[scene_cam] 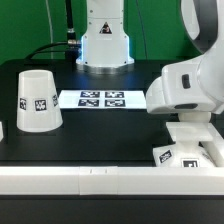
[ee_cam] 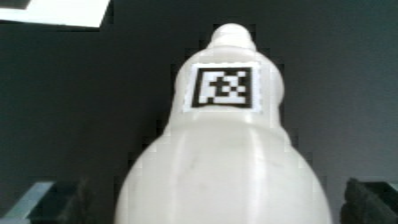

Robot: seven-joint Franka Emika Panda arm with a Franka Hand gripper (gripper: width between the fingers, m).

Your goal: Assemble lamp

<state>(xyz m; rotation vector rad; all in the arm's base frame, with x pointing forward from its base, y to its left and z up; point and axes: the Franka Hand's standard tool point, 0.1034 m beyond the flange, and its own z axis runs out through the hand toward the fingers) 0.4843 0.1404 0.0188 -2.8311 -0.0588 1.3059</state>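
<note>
On the black table (scene_cam: 110, 125), before a green backdrop, assembly looks barely begun: nothing appears joined, so every joining step seems left. The bulb (ee_cam: 214, 140), glossy white with 1 square tag on its narrowing end, lies between the gripper (ee_cam: 210, 203) fingers, which stand spread either side without touching it. The tapered shade (scene_cam: 35, 98) stands apart, beside the marker board (scene_cam: 100, 99)

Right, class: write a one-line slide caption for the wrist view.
White tagged bulb seen between the open claw's dark fingers.
</note>
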